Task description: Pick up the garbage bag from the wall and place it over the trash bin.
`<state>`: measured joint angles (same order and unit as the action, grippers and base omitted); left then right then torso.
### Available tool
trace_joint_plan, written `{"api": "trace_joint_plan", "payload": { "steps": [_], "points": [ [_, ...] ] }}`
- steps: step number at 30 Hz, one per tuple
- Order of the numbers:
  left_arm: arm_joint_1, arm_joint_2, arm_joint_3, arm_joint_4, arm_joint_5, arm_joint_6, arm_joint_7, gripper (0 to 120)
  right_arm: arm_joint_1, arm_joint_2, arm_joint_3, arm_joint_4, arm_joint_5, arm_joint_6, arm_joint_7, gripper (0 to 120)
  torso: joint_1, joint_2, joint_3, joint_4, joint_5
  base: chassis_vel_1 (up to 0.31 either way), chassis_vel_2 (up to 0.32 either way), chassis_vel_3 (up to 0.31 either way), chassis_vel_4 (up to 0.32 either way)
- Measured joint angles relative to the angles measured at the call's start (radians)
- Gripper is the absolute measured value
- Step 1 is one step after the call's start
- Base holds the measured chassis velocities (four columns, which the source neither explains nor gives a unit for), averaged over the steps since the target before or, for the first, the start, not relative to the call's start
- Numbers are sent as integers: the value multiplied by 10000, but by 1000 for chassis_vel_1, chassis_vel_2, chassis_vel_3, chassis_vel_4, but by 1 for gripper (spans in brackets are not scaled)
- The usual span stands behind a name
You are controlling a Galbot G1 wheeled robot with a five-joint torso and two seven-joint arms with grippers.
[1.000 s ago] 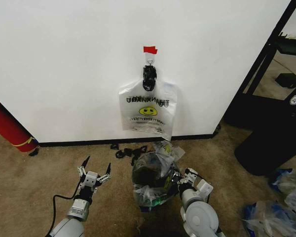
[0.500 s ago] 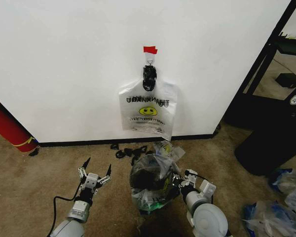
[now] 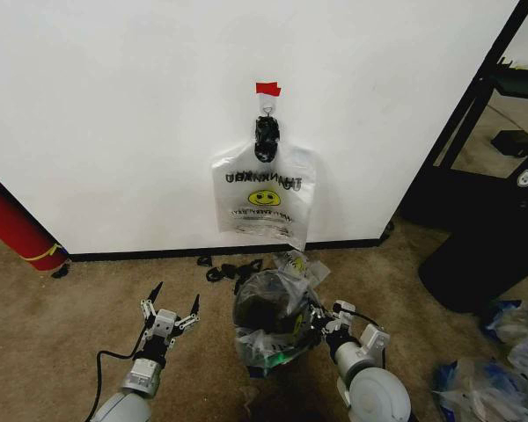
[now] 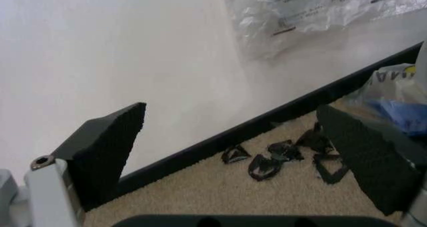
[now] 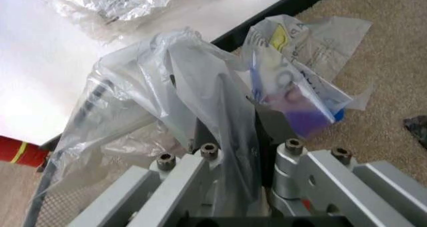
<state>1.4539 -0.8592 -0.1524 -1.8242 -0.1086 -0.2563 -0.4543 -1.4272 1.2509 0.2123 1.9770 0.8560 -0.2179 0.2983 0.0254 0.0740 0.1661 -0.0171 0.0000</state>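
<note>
The right gripper [image 3: 319,322], low and right of centre in the head view, is clamped on a fold of the garbage bag [image 3: 277,309]; its wrist view shows the clear film pinched between its fingers [image 5: 200,174]. The bag lies just to that gripper's left, draped loosely over the trash bin [image 3: 262,318] at the bottom centre, a separate blue-patched bag lying on the floor towards the wall. The left gripper [image 3: 169,308] hovers at the lower left with its fingers apart, near the bin's other side but not touching it. Another smiley bag [image 3: 264,200] hangs on the wall above.
</note>
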Motion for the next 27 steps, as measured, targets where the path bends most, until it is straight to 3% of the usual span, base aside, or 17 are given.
{"api": "trace_joint_plan", "payload": {
  "steps": [11, 27],
  "points": [
    [-23, 2, 53, 81, 32, -12, 28, 100, -170, -91, 292, -202, -433, 104, -259, 0, 0, 0, 0, -1, 0, 0, 0, 0, 0],
    [62, -17, 68, 108, 131, -46, 38, 100, -365, -122, 362, -587, -1131, 1765, -2147, 0, 0, 0, 0, -1, 0, 0, 0, 0, 0]
  ]
}}
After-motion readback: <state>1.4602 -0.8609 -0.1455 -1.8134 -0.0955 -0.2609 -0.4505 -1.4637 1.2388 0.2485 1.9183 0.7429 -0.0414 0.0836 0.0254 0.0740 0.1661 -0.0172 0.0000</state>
